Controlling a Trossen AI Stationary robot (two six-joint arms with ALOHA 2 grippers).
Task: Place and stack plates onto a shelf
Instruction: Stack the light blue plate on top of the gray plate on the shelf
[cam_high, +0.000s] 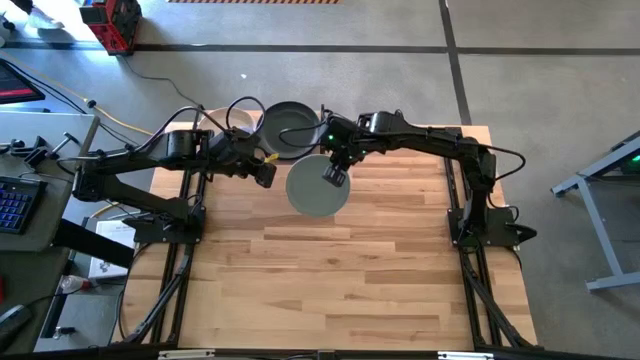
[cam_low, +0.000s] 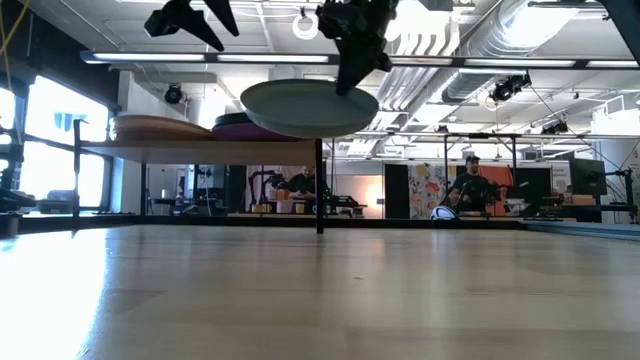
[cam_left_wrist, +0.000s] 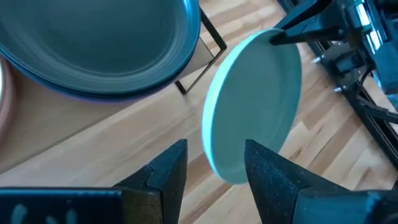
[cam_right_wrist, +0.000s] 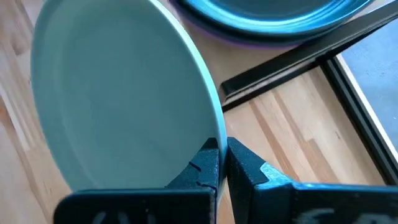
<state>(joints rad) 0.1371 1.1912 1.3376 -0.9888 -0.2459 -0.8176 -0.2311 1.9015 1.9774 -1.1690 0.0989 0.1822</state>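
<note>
My right gripper (cam_high: 333, 175) is shut on a sage green plate (cam_high: 316, 188) and holds it in the air just in front of the shelf (cam_low: 200, 150), at about the height of the shelf's top. In the low view the shelf carries a peach plate (cam_low: 150, 127) and a purple plate (cam_low: 245, 127). From above, a dark grey plate (cam_high: 285, 128) lies on top of the purple one. My left gripper (cam_high: 265, 172) is open. It hovers beside the green plate's left edge and touches nothing. My right gripper pinches the green plate's rim (cam_right_wrist: 214, 134) between its two fingers, on the plate's far right side. The fingers (cam_low: 350, 70) come down on it from above, slanting in from the far right. The plate (cam_low: 308, 105) is lifted clear and lies nearly level.
The shelf's thin black post (cam_low: 319, 185) stands just behind the held plate, and its black frame (cam_right_wrist: 280, 68) shows on the wood. The slatted tabletop (cam_high: 330, 280) stretches toward the near edge. People sit at desks (cam_low: 470, 190) in the room beyond.
</note>
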